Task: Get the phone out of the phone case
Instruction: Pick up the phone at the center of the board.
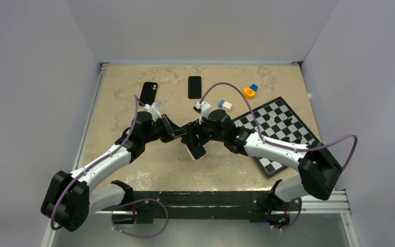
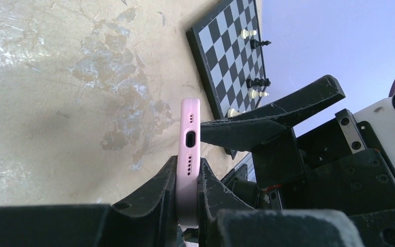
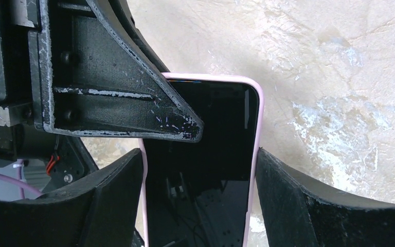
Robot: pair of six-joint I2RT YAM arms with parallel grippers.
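A phone (image 3: 211, 154) with a dark screen sits in a pink phone case (image 1: 195, 151), held on edge above the table's middle. In the left wrist view the case's (image 2: 190, 149) bottom edge shows its port and speaker holes. My left gripper (image 2: 189, 180) is shut on the case, one finger on the front and one on the back. My right gripper (image 3: 200, 170) is closed across the case's width, its fingers against the pink rim (image 3: 257, 113). A left finger (image 3: 123, 103) lies over the screen's upper corner.
A black phone (image 1: 195, 86) and a black case (image 1: 148, 92) lie flat at the back of the table. A chessboard (image 1: 277, 134) with a few pieces lies at the right. An orange disc with a blue block (image 1: 249, 91) and a white block (image 1: 226, 105) lie behind it.
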